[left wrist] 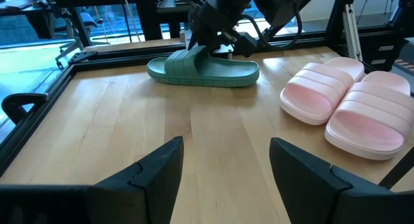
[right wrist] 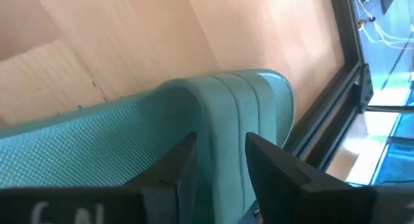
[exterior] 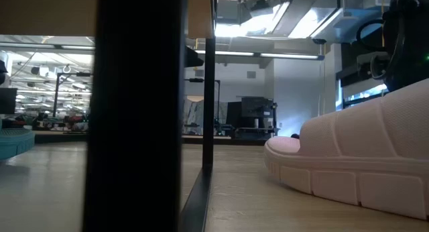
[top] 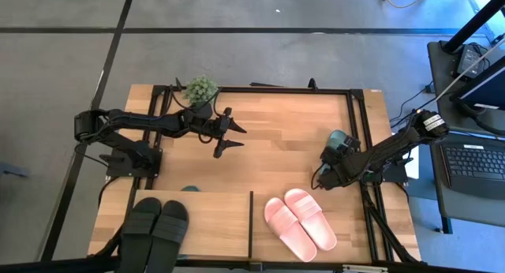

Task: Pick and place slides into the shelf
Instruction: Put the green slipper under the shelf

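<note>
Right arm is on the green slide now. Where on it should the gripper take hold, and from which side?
Grip the wide strap of the green slide, coming down from above. In the right wrist view the right gripper straddles the strap's ribbed edge, fingers on either side. The strap arches up off the sole, so it is the one raised part the fingers can close around while the sole lies on the table.
</note>
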`<state>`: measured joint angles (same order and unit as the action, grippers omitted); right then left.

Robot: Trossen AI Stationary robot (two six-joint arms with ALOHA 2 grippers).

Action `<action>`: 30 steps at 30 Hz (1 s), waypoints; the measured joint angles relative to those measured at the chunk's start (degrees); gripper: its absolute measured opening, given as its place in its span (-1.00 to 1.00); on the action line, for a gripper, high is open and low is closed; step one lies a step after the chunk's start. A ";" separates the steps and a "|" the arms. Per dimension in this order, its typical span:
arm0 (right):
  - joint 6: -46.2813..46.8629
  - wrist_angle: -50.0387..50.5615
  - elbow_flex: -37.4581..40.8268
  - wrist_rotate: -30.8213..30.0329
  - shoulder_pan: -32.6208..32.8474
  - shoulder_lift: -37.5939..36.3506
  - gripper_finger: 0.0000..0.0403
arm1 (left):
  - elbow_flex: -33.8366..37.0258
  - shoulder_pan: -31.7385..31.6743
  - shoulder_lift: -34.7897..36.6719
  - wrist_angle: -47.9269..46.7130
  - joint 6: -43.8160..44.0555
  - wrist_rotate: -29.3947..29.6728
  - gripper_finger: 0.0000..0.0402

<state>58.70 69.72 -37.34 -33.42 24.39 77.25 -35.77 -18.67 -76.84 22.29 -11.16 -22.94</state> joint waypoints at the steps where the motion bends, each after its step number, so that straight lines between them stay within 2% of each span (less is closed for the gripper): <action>1: 0.52 -0.27 0.07 0.01 -0.24 0.00 -0.35 | 0.00 -0.01 0.00 0.01 0.01 0.00 0.10; 19: -1.95 -3.53 2.14 0.01 -7.36 0.00 -0.39 | 0.00 0.00 0.00 0.01 0.02 -0.02 0.10; 23: -1.97 -2.93 2.14 -0.03 -8.69 0.00 -0.54 | 0.00 0.01 0.00 0.01 0.02 -0.01 0.10; 30: -1.97 -1.82 2.14 -0.06 -9.30 0.00 -0.92 | 0.00 -0.01 0.00 0.01 0.01 -0.01 0.10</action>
<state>56.73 67.90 -35.20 -33.48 15.09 77.25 -35.77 -18.68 -76.84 22.31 -11.15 -22.95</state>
